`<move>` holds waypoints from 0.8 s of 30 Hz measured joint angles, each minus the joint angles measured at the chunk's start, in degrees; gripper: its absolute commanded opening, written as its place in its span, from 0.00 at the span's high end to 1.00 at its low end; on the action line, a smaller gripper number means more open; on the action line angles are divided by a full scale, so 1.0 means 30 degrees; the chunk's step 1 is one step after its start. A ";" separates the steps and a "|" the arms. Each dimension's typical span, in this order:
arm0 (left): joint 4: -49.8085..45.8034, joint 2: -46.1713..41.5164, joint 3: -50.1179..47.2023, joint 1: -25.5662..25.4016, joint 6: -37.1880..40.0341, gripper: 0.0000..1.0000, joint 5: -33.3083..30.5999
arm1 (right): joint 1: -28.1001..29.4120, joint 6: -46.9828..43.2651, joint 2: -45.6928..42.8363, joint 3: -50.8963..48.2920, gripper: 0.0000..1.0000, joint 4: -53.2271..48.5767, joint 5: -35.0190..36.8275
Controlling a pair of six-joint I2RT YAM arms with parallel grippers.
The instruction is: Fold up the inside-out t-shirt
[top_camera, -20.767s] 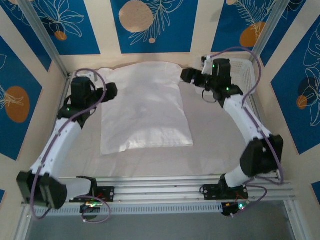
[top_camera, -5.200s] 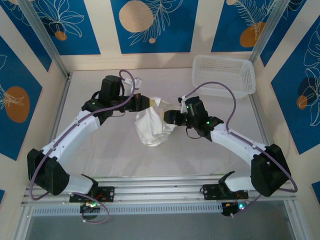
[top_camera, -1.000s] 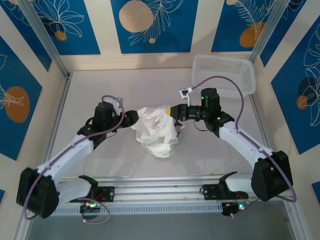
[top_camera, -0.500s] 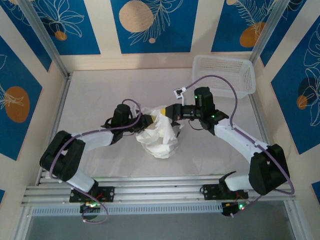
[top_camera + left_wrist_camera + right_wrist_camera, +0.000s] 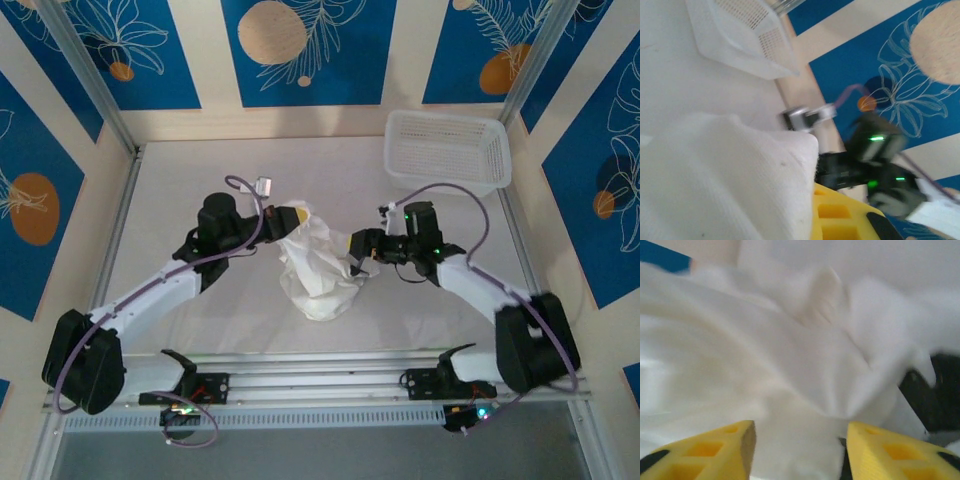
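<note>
The inside-out t-shirt (image 5: pixel 320 268) is a crumpled white bundle in the middle of the table. My left gripper (image 5: pixel 292 217) is shut on the bundle's upper left corner and holds it raised. In the left wrist view the t-shirt (image 5: pixel 715 175) covers most of the jaws, with one yellow finger (image 5: pixel 840 215) showing beside it. My right gripper (image 5: pixel 357 252) stands open against the bundle's right side. In the right wrist view its gripper (image 5: pixel 799 452) has its yellow fingers wide apart, and the t-shirt (image 5: pixel 790 350) lies loose just ahead of them.
A white mesh basket (image 5: pixel 447 150) stands at the far right corner of the table (image 5: pixel 190 170) and also shows as the basket (image 5: pixel 740 35) in the left wrist view. Metal rails run along the near edge. Blue patterned walls enclose three sides.
My left gripper has shut on the shirt's top corner and holds it raised. My right gripper has let go, opened and dropped to the bundle's right side.
</note>
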 measured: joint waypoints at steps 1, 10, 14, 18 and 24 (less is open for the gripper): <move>-0.0248 0.0022 -0.0044 -0.0022 0.0204 1.00 0.0051 | 0.0299 -0.0758 -0.1166 0.0000 0.27 0.0204 0.0612; -0.1581 -0.0073 -0.0051 -0.0248 0.1668 1.00 0.0313 | 0.3060 -0.5042 -0.0583 0.2310 0.49 0.1778 0.1421; -0.2011 -0.0481 -0.0051 -0.0255 0.1967 1.00 0.0233 | 0.3198 -0.3621 0.2433 0.3949 0.34 0.1545 0.0729; -0.2164 -0.0801 -0.0051 -0.0321 0.2113 1.00 0.0153 | 0.3701 -0.2339 0.3628 0.4554 0.33 0.1450 0.0510; -0.2586 -0.0903 -0.0058 -0.0335 0.2324 1.00 -0.0211 | 0.4182 0.1996 0.3650 0.3657 0.35 0.2980 0.0831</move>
